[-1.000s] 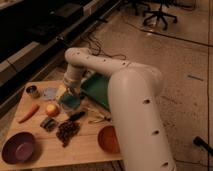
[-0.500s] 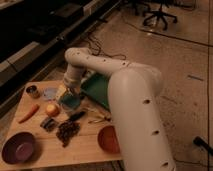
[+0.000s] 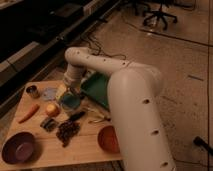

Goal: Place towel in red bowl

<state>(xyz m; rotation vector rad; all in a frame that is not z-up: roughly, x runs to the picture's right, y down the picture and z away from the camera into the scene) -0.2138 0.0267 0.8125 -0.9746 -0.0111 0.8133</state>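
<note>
A green tray (image 3: 96,88) lies flat at the back right of the wooden table (image 3: 85,146), partly hidden by my arm. The red bowl (image 3: 107,139) stands at the front right corner, empty as far as I can see, its right side behind the arm. My gripper (image 3: 71,91) reaches down over the middle of the table, just left of the tray's near edge and right above a teal round object (image 3: 69,102). I cannot tell whether it touches the tray.
A purple bowl (image 3: 17,148) stands front left. A carrot (image 3: 27,113), an apple (image 3: 52,109), a metal can (image 3: 33,91), a dark cluster (image 3: 67,131) and a small dark item (image 3: 48,123) lie around. Shelving runs behind the table.
</note>
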